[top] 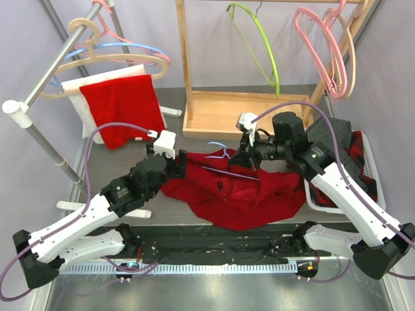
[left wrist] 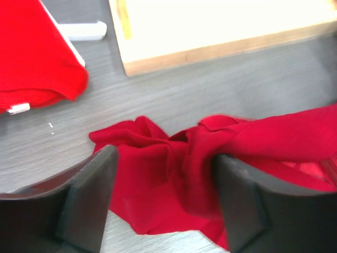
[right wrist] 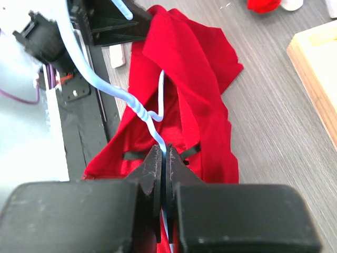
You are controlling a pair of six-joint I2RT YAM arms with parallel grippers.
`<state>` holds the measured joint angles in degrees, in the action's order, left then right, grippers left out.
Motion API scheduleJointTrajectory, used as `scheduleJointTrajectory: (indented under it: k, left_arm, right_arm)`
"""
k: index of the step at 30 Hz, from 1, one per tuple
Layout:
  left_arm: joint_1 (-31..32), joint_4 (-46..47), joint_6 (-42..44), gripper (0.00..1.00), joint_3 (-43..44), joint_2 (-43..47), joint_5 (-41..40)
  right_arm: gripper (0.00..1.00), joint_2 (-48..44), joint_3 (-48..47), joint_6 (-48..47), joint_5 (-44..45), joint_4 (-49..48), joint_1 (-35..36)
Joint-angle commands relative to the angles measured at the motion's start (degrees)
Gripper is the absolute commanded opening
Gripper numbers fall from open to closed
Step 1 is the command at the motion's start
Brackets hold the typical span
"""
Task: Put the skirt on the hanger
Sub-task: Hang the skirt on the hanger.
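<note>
Over the crumpled red fabric skirt, grips a thin pale-blue wire hanger in the right jaws. Holds left jaws open astride its folds.

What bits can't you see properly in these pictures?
Top view: most of the blue hanger is hidden by the right gripper and folds of the red skirt.
Right wrist view: the hanger's lower part vanishes between the shut fingers.
Left wrist view: the skirt's right side is blurred; whether the open left gripper touches it is unclear.
</note>
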<state>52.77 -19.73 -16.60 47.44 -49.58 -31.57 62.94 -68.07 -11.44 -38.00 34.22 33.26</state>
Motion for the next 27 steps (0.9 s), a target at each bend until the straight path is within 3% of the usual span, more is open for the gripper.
scheduleJointTrajectory:
  k: [1,4,9,15,20,27]
  left_arm:
    - [-0.74,0.03,2.27,0.82,6.34,0.10,-2.64]
    - [-0.74,1.44,4.82,0.95,8.88,0.62,3.42]
    - [-0.74,3.46,7.63,1.00,13.28,1.33,9.59]
    - [-0.74,6.54,11.85,0.99,18.21,1.16,18.80]
    - [-0.74,6.28,13.79,0.97,21.73,-0.16,20.85]
    - [-0.74,3.82,20.63,0.93,21.99,0.01,29.71]
  right_arm:
    - [0.01,-2.38,-5.66,4.67,0.21,-5.56,-0.21]
    - [0.01,-2.12,-7.24,6.25,0.12,-7.14,-0.30]
    - [0.01,0.16,-11.72,9.85,3.27,-10.04,-0.30]
    - [0.01,5.16,-21.56,13.99,8.99,-10.23,-0.21]
    - [0.01,9.30,-30.08,14.87,8.91,-6.54,-0.21]
    - [0.01,8.87,-26.16,12.86,0.48,-1.53,-0.21]
